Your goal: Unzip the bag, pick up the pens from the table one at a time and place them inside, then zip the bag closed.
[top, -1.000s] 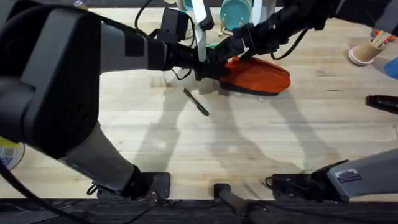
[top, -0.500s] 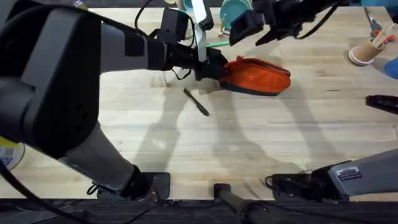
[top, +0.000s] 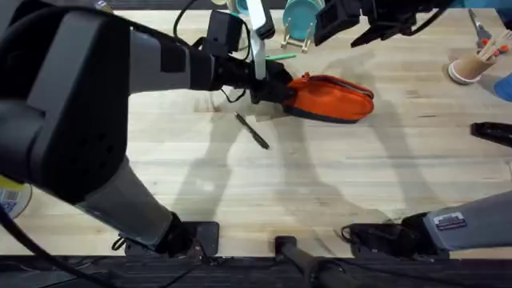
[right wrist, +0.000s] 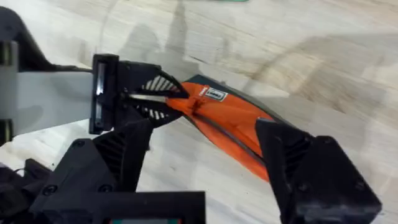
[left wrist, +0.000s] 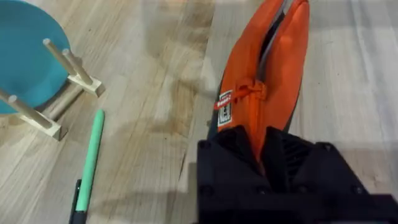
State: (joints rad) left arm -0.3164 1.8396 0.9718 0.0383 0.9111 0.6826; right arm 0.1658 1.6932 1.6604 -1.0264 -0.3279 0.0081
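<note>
Clamping the bag (left wrist: 268,74) by 1 end, the left fingers (left wrist: 267,163) pinch soft fabric that sags; hold seams or zipper tab. Right fingers (right wrist: 205,165) hover spread, empty, above. Light, slippery pens (top: 253,131) lie on the bench (top: 320,184).

The right gripper (top: 362,22) is now off the bag (top: 332,98), lifted toward the far edge of the tabletop (top: 320,184), its fingers spread and empty. The light green pen (top: 282,57) lies just beyond the bag's end.
</note>
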